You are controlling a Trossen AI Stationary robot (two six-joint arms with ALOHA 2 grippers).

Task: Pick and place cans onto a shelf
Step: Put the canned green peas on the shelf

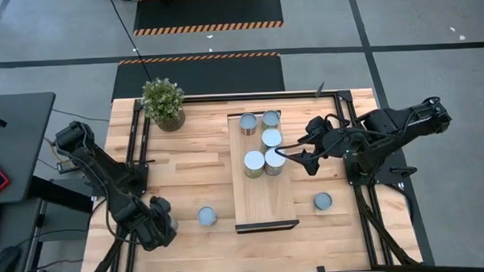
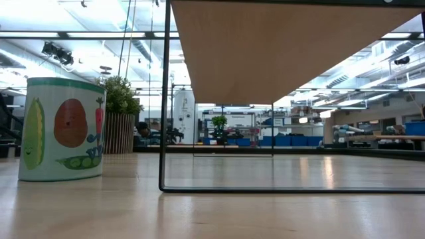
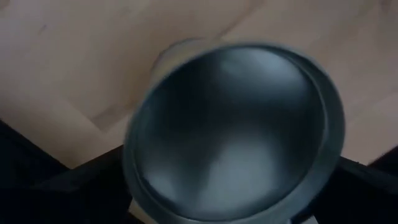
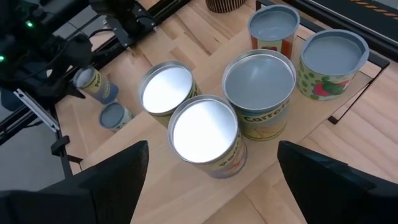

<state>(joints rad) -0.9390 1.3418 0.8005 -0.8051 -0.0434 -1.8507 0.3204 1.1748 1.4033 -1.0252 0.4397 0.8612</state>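
Observation:
The shelf (image 1: 264, 201) is a raised light-wood board in the middle of the table; the low view shows its underside (image 2: 292, 46). Several cans (image 1: 253, 163) stand on its far half. My right gripper (image 1: 297, 159) is open just right of them, its fingers wide apart over the nearest silver-topped can (image 4: 205, 134) and touching nothing. My left gripper (image 1: 160, 226) is at the table's near left, open at a can (image 3: 236, 130). One can (image 1: 206, 216) stands on the table left of the shelf and shows large in the low view (image 2: 63, 129). Another can (image 1: 322, 201) stands to the shelf's right. My left gripper is not holding the can; one dark finger shows on each of two opposite sides. The can's round grey top faces the wrist camera. Whether the can touches the table, I cannot tell.
A potted green plant (image 1: 163, 103) stands at the table's far left. The shelf rests on a thin black frame (image 2: 163, 133). Black rails run along the table's left and right sides (image 1: 365, 204). Bare tabletop lies left of the shelf.

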